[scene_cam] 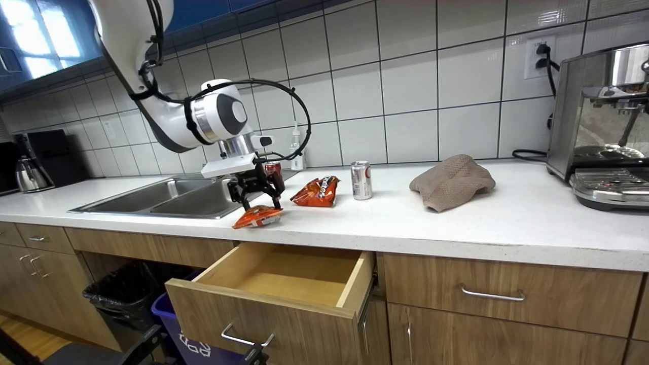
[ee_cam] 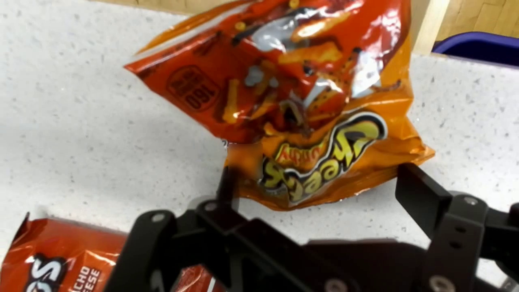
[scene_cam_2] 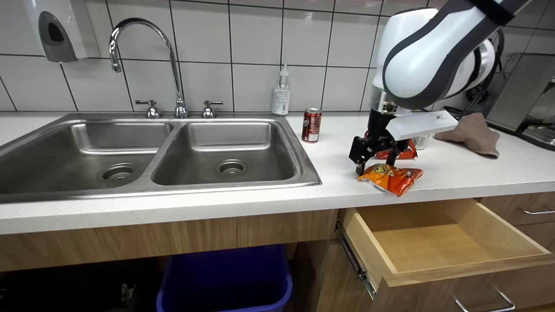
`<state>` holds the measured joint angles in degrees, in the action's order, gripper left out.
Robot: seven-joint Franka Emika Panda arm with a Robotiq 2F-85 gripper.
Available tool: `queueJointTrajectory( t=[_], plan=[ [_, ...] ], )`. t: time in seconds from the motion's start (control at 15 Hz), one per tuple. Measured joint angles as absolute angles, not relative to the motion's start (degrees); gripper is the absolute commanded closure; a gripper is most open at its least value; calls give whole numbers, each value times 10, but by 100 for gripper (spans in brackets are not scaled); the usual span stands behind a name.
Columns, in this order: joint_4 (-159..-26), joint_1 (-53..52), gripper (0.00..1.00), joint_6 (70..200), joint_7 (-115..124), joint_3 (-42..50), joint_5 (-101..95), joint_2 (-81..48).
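Two fingers (ee_cam: 423,198) of the gripper (ee_cam: 318,174) stand spread wide around the lower end of the Cheetos (ee_cam: 312,105), upper middle of the wrist view. Doritos (ee_cam: 65,255) lie at lower left. In an exterior view, a drawer (scene_cam: 299,271) stands pulled out, bottom middle; a silver can (scene_cam: 361,180) is right of centre.

Your arm (scene_cam: 127,61) gleams glossy white, dark grey edging (scene_cam_2: 396,47) along its curves, and what a cable (scene_cam: 308,121), black, bowed into one big loop! Black straps (scene_cam: 190,118) cinch it to the shell. There's a silver band (scene_cam: 203,120), then a dark grey pad (scene_cam: 223,110) with a white disc (scene_cam: 238,112); on to your shiny metal collar (scene_cam: 237,146) and flat white plate (scene_cam: 229,166). Now the gripper (ee_cam: 318,170), black all over: pale screws (ee_cam: 442,283) dot your angular links (ee_cam: 267,243), two holes (ee_cam: 460,229) pierce one, and the fingers (ee_cam: 423,198) are squared-off blocks!
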<state>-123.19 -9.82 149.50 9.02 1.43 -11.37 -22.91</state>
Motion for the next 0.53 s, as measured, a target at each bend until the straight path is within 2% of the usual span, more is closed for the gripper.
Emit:
queueJointTrajectory(
  t=[0.53],
  plan=[
    [-1303,-95,0,1519,103,22,-113,-185]
  ],
)
